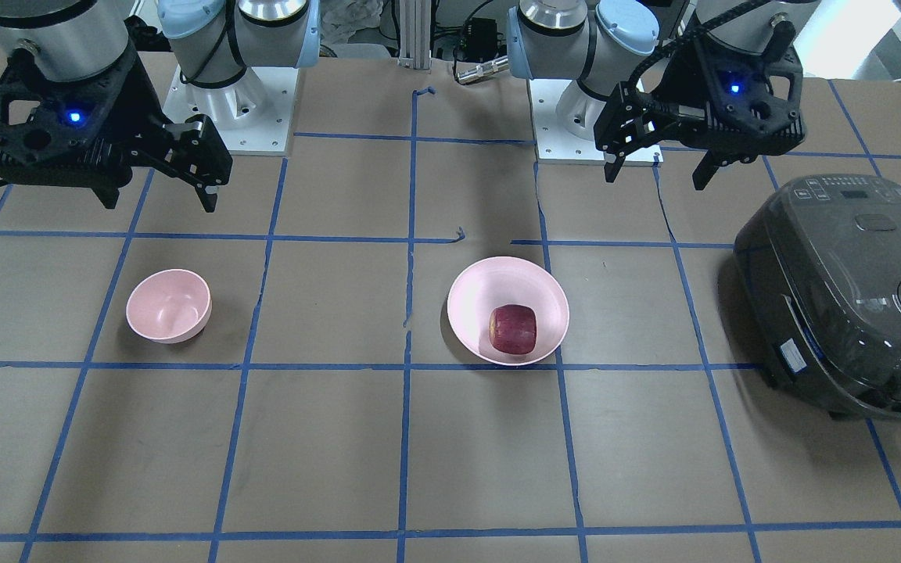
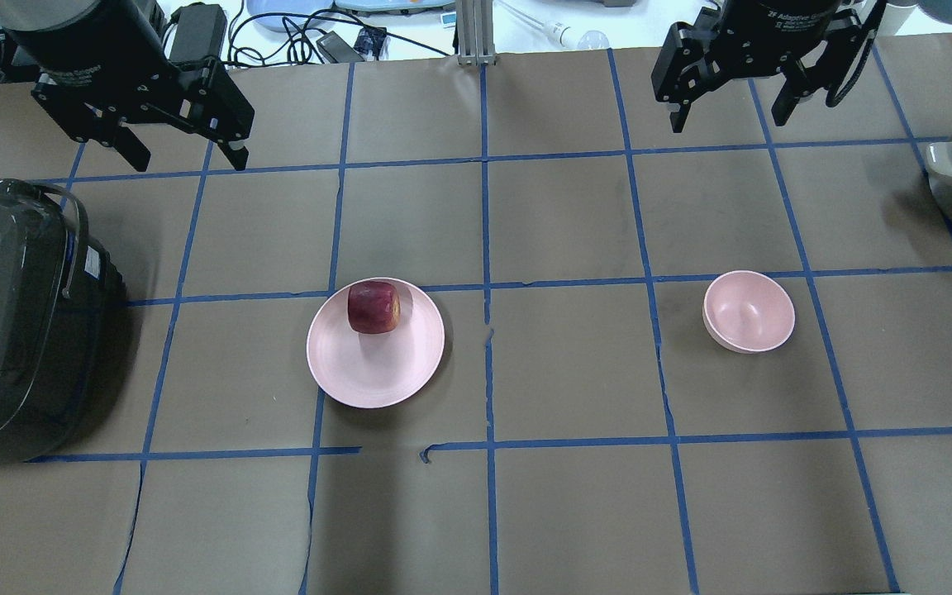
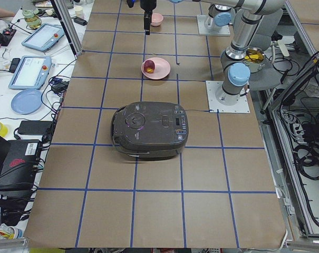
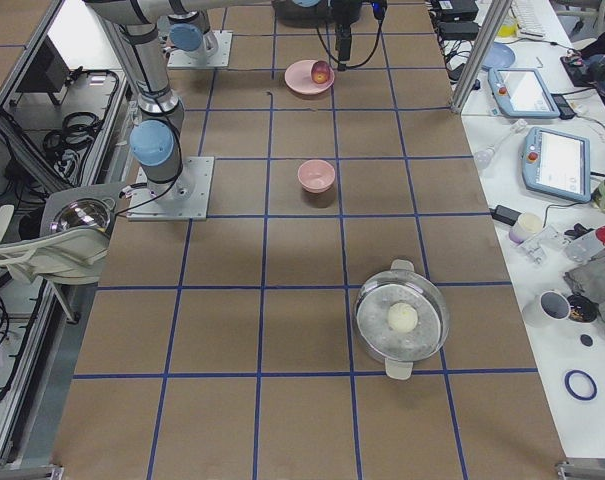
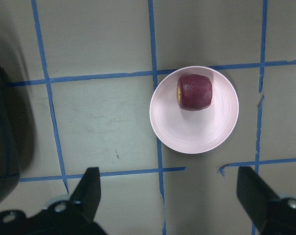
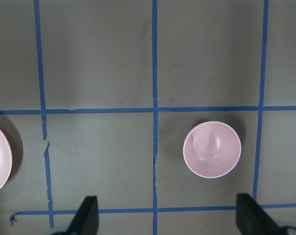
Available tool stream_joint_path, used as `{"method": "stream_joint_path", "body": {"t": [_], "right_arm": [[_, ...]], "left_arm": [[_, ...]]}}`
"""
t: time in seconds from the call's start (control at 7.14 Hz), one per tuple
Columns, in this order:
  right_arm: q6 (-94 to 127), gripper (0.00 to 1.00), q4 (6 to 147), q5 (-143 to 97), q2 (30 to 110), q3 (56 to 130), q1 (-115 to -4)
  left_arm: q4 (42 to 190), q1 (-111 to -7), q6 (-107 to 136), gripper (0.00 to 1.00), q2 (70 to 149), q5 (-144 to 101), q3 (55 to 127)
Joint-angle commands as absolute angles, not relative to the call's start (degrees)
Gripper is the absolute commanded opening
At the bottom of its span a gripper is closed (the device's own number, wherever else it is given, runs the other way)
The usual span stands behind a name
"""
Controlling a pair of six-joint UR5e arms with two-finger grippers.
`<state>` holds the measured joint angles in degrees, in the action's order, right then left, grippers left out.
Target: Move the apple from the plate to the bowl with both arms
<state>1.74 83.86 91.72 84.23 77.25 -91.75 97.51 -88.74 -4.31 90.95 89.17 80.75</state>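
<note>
1. You see the apple [image 2: 373, 307] lying on the plate [image 2: 375, 372], close to the rim on the operators' side.
2. Your left gripper [image 2: 187, 153] hangs high above the table, well apart from the apple, its jaws spread wide and gripping nothing.
3. In the left wrist view, the apple [image 5: 194, 92] sits ahead of the two fingers [image 5: 86, 196], in line with the gap between them.
4. The bowl [image 2: 749, 310] stands upright, well apart from the plate.
5. Your right gripper [image 2: 729, 120] hovers high, jaws spread wide and gripping nothing.
6. A dark rice cooker [image 2: 13, 322] sits near the left arm's side.
</note>
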Motion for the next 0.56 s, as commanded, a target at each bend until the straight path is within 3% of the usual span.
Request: {"method": "stream_joint_path", "body": {"t": [0.0, 0.42], "right_arm": [[1.6, 1.00, 88.6, 91.1, 84.1, 77.3, -91.7], [1.7, 1.00, 88.8, 91.1, 84.1, 77.3, -91.7]], "left_arm": [[97.5, -88.7, -4.3, 1.00, 90.8, 89.3, 80.3], [95.8, -88.7, -4.3, 1.00, 91.0, 89.1, 80.7]]}}
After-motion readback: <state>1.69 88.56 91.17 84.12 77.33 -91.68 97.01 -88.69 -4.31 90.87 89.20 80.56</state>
